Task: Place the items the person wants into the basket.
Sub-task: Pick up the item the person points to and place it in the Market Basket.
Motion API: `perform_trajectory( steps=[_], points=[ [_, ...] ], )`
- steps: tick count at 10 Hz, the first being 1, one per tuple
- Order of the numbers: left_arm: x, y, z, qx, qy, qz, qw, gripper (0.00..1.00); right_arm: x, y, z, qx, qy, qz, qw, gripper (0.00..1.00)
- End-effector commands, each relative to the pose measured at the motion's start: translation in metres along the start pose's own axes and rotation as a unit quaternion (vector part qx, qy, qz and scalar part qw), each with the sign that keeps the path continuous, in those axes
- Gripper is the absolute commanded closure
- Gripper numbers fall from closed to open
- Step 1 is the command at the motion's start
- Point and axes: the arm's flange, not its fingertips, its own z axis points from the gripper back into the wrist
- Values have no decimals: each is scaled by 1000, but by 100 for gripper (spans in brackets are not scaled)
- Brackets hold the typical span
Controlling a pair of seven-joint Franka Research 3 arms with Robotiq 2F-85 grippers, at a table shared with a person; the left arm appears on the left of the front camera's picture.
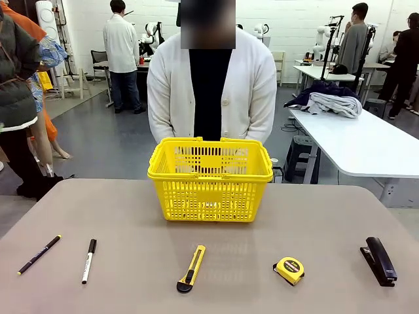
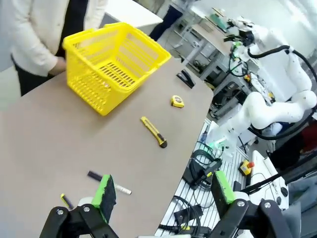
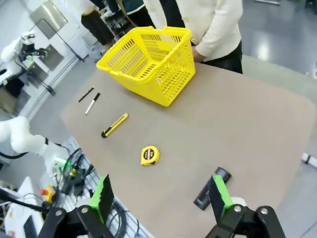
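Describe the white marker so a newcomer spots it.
Start at the large yellow lattice plastic basket in the middle of the brown table. Toward the robot's left, nearer the robot, lie two slim sticks. The marker is the white-barrelled, black-capped one closer to the middle; the thin pen beside it is black.

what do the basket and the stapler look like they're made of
The basket looks like moulded yellow plastic, slightly glossy; the uniform colour and lattice walls suggest it. The stapler is black with a faint sheen, plastic or painted metal; the look leaves it open.
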Motion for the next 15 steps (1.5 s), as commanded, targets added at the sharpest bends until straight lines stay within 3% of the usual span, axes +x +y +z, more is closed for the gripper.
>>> perform_trajectory(
  steps=[1, 5, 8, 9, 15],
  points=[
    [-2, -3, 10, 21, 4, -10, 1000, 0, -6, 5, 21, 3, -9, 9, 1000, 0],
    [-24, -16, 29, 73, -4, -6, 997, 0, -24, 30, 71, -45, -14, 26, 999, 0],
    [-37, -28, 33, 103, -20, -9, 994, 0, -28, 35, 73, -46, -14, 30, 998, 0],
    [-25, -19, 40, 80, -8, 6, 997, 0, -26, 33, 81, -54, -13, 19, 998, 0],
    [-25, -19, 40, 80, -8, 6, 997, 0, -26, 33, 81, -54, -13, 19, 998, 0]
  ],
)
